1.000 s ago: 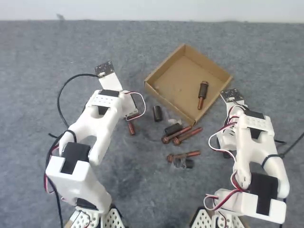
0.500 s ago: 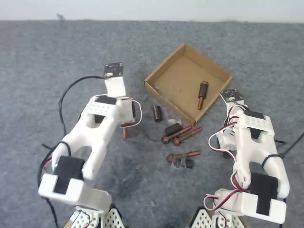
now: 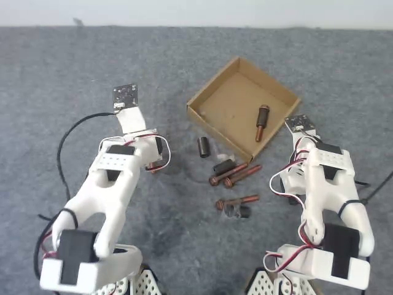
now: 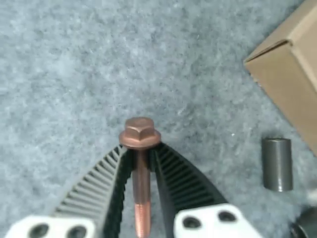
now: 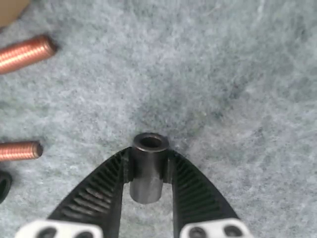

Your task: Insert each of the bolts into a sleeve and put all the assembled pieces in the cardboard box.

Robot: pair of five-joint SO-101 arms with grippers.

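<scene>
Bolt in left fingers, sleeve in right fingers (wrist views), box overhead

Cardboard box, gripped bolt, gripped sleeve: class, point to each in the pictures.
cardboard box (image 3: 230, 104), high view, bare floor.
gripped bolt (image 4: 139, 138), left wrist view, hex head.
gripped sleeve (image 5: 147, 178), right wrist view, side wall.

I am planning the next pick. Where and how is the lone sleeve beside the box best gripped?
Probably across its round middle, coming from above: the sleeve lies on its side on the carpet, apart from the box and the other parts, so both long sides are free.
</scene>
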